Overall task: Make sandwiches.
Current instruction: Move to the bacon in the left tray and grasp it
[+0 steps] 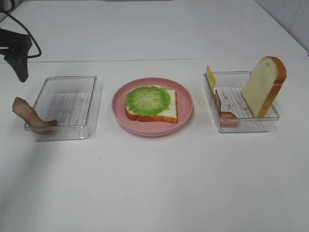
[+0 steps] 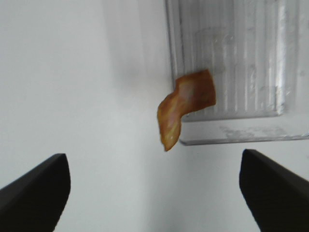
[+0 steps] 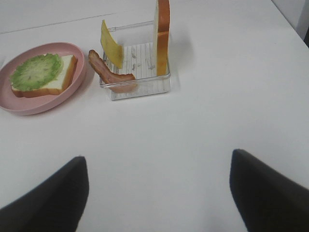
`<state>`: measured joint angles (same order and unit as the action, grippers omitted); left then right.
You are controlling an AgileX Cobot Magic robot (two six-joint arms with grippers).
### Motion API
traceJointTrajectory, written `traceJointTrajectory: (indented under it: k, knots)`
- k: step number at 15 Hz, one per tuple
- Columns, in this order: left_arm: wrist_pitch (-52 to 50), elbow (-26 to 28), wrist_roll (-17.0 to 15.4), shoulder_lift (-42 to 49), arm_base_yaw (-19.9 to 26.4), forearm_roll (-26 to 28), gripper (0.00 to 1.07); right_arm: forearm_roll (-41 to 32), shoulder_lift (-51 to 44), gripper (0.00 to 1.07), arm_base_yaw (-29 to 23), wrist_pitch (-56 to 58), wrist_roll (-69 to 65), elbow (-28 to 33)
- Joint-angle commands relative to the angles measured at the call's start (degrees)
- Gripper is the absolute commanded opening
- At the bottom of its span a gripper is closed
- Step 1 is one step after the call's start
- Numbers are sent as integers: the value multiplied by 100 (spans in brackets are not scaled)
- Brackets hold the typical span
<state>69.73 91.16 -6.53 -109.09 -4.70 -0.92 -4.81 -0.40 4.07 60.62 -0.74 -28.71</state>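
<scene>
Green lettuce (image 1: 147, 100), white bread (image 1: 170, 110) with orange-brown crust, pink plate (image 1: 149, 131), reddish-brown bacon (image 1: 28, 116), yellow cheese (image 1: 210, 77).

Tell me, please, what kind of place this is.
Probably a robot test bench, not a kitchen: a plain white table, clear plastic trays of toy food, and a round pink plate with a lettuce-topped toy bread slice.

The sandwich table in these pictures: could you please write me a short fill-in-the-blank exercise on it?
1. The flat bread slice on the pink plate is topped with green ____.
2. The upright bread slice stands in the box on the high view's ____.
3. Draped over the rim of the left box is a strip of ____.
4. The fingers of the left gripper stand wide ____.
Missing words: lettuce; right; bacon; open.
</scene>
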Motion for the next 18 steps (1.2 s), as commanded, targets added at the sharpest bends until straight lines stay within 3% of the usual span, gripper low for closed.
traceJointTrajectory:
  k: [1, 6, 8, 14, 18]
  knots:
    - [395, -338, -46, 52, 29, 34, 90, -23, -69, 76, 40, -29, 40, 17]
    - [-235, -355, -120, -206, 23, 241, 88, -23, -69, 76, 40, -29, 40, 17]
    - [-521, -355, -327, -550, 11, 298, 75, -23, -69, 76, 40, -29, 40, 17]
    - [-814, -355, -315, -905, -23, 728, 68, -23, -69, 76, 40, -29, 40, 17]
    - [-900, -355, -315, -945, -23, 728, 49, -23, -69, 76, 40, -29, 40, 17]
